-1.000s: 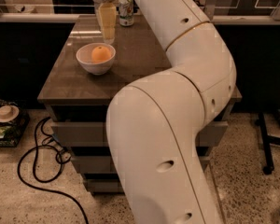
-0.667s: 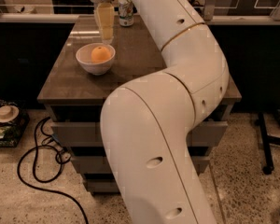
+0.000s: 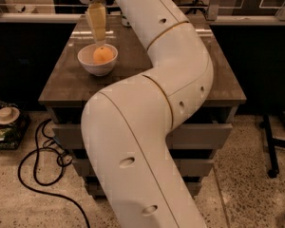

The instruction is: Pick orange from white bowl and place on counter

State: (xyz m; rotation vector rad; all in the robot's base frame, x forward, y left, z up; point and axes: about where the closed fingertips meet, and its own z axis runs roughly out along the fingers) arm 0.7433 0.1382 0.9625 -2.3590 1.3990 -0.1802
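Observation:
The orange [image 3: 103, 55] lies in the white bowl [image 3: 90, 64], which stands on the counter [image 3: 147, 61] near its left edge. My gripper [image 3: 99, 41] hangs down at a slant from the top of the view. Its tip is just above the orange's far side, over the bowl's back rim. It holds nothing that I can see. My large white arm crosses the middle of the view and hides much of the counter's centre and the cabinet's drawers.
A drink can [image 3: 125, 20] stands at the counter's back, mostly hidden behind my arm. A black cable [image 3: 35, 167] and a box of clutter [image 3: 4, 122] lie on the floor at the left. A black stand leg [image 3: 270, 141] is at the right.
My arm's elbow has swung a little. The gripper stays over the bowl, slightly closer to the orange. The orange and bowl have not moved.

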